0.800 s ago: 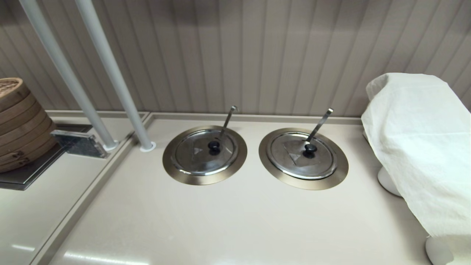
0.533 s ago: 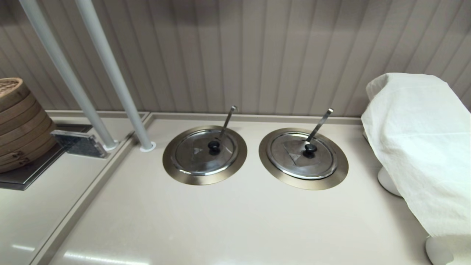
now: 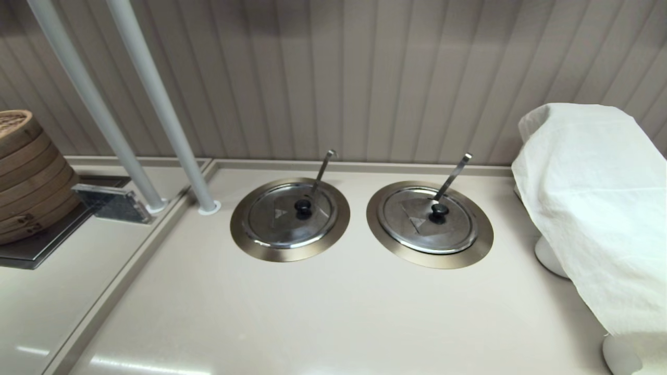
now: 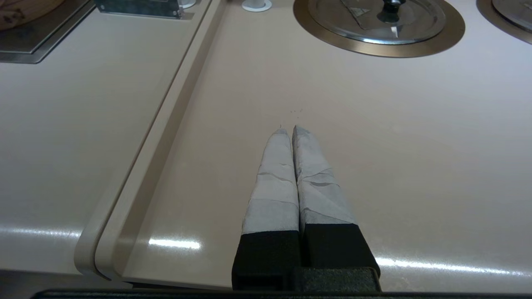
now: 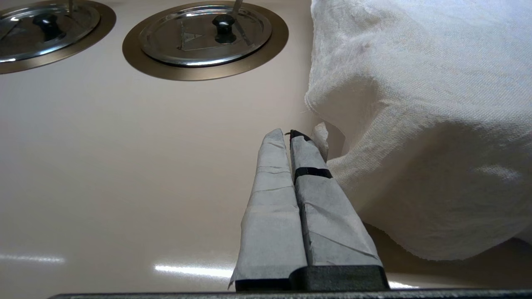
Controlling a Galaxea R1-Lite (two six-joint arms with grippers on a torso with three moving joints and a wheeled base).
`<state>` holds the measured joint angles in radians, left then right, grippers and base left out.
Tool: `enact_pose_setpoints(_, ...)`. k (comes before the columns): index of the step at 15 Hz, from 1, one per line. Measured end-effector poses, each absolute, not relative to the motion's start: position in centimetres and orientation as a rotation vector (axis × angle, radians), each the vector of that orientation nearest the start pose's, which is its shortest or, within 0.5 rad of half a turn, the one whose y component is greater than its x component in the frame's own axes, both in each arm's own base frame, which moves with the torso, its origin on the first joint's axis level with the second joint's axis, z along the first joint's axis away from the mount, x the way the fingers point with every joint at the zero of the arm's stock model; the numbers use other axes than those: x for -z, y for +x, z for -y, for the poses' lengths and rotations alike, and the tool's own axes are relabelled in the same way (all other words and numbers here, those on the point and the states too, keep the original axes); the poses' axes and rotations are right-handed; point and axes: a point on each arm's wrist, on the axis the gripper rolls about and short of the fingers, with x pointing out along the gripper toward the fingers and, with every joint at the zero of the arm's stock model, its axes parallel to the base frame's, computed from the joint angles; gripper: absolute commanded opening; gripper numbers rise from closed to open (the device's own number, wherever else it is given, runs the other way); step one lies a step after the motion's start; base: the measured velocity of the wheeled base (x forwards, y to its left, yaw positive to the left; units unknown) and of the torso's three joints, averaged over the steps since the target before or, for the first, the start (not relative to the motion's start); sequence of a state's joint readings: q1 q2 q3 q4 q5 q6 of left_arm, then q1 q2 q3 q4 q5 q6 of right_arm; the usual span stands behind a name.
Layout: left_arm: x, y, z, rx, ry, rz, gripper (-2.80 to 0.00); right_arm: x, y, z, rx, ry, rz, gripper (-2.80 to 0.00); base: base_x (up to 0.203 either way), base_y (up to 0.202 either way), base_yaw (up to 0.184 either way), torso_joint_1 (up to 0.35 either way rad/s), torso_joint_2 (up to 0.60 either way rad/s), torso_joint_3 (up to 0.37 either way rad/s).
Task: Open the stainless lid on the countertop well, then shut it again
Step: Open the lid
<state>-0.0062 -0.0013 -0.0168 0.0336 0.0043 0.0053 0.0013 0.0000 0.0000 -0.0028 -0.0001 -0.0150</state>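
Observation:
The stainless lid [image 3: 276, 224] lies closed on the left countertop well [image 3: 245, 237], with a black knob [image 3: 303, 207] and a hook-tipped ladle handle [image 3: 323, 172] rising from its notch. Neither gripper shows in the head view. In the left wrist view my left gripper [image 4: 289, 129] is shut and empty, low over the bare counter, well short of the lid [image 4: 415, 20] and its flange [image 4: 316, 35]. My right gripper [image 5: 286, 135] is shut and empty too, beside the white cloth [image 5: 415, 104], with the lid [image 5: 25, 41] far off.
The twin lid [image 3: 417, 229] with a straight handle [image 3: 454, 174] sits in the right well. A cloth-covered appliance [image 3: 589, 208] stands at the right. Two grey poles [image 3: 156, 104], stacked bamboo steamers [image 3: 26, 172] and a dark stand [image 3: 112, 203] are at the left, all but one pole beyond a raised ledge [image 3: 130, 271].

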Motion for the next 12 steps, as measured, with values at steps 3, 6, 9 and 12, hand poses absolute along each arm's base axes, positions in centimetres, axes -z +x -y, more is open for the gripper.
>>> enact_pose_setpoints(3,-7.67,-2.42,-0.02,0.002,0.005,-0.015,-2.80,-7.57,-2.28,0.00,-0.001,-0.015,0.002,-2.80,0.000,0.000,0.000,0.000,0.00,0.000)
enact_pose_setpoints(6,-7.67,-2.42,-0.02,0.002,0.005,-0.016,-2.80,-7.58,-2.28,0.00,-0.001,-0.015,0.003,-2.80,0.000,0.000,0.000,0.000,0.00,0.000)
enact_pose_setpoints(9,-7.71,-2.42,-0.02,0.001,0.001,-0.011,-2.80,-7.57,-2.28,0.00,-0.001,-0.015,0.002,-2.80,0.000,0.000,0.000,0.000,0.00,0.000)
enact_pose_setpoints(12,-7.71,-2.40,-0.03,0.000,-0.002,-0.008,-2.80,-7.58,-2.28,0.00,-0.001,-0.013,0.003,-2.80,0.000,0.000,0.000,0.000,0.00,0.000)
